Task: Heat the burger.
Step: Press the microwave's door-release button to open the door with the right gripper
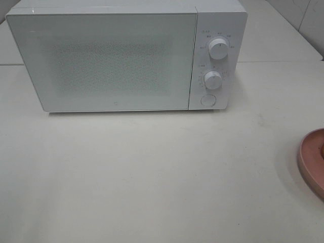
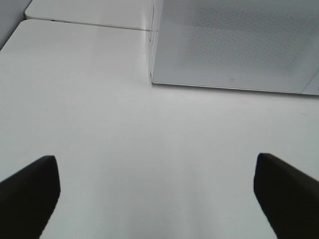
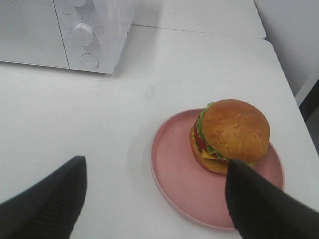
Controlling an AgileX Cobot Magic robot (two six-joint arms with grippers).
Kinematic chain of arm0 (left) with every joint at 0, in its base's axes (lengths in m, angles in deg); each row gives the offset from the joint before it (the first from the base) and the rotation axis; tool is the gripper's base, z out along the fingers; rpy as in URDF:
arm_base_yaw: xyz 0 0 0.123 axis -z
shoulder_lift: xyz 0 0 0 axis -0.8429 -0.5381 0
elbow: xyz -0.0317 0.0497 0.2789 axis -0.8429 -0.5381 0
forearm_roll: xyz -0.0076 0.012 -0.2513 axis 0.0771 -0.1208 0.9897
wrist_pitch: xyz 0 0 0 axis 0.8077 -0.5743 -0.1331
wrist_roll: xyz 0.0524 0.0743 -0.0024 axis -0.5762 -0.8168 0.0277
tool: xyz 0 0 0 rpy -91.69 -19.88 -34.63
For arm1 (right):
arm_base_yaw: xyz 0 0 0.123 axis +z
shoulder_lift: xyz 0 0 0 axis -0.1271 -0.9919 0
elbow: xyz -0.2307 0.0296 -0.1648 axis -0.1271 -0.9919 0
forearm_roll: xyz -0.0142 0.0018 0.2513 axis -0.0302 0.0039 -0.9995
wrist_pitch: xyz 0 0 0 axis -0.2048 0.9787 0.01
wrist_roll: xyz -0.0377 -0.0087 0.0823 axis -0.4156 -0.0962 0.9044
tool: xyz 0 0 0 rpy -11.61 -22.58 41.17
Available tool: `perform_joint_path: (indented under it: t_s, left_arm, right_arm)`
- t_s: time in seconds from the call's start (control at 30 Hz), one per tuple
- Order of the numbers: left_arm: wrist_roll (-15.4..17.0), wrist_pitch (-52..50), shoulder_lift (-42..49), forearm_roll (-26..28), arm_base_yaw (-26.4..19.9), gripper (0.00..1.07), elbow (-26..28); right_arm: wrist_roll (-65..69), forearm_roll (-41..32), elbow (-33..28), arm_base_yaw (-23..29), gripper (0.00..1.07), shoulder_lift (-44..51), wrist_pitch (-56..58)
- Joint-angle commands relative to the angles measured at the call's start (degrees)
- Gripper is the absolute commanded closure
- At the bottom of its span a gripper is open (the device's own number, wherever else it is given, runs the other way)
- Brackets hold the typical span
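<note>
Two grippers are shown parted and empty above a white table [image 1: 152, 177], with a burger yet to be heated. The left gripper [image 2: 155, 167] is held with its fingers spread wide over bare tabletop, pointed toward the microwave [image 1: 121, 55]. The right gripper [image 3: 155, 172] is likewise spread, nothing between its fingers, above the burger [image 3: 232, 134], which is set on a pink plate [image 3: 172, 164]. In the high view only the plate's rim is caught, at the right edge of the frame. The microwave door [image 1: 101, 61] is shut, so the burger could be brought up against it unless it is opened first. The stacked layers could be slid apart by a hard or off-centre squeeze, and the plate could be dragged toward the nearby table edge. The surface is seen as plain matt white. A seam between tabletops is visible behind the microwave, and what appears to be pale tiled wall in the upper right corner.
</note>
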Motion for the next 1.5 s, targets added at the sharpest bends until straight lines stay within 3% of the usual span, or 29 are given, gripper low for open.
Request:
perform_joint_path:
  t_s: [0.03,0.73,1.5]
  left_arm:
    - [0.3,0.1,0.8,0.2,-0.1,0.09,-0.1]
    - [0.3,0.1,0.8,0.2,-0.1,0.09,-0.1]
    - [0.3,0.1,0.8,0.2,-0.1,0.09,-0.1]
  right_arm:
    - [-0.4,0.1,-0.1,-0.2,0.33,1.4,0.0]
    - [-0.3,0.1,0.9,-0.2,0.33,0.9,-0.8]
    - [1.3,0.2,1.8,-0.2,0.33,-20.5,-24.4]
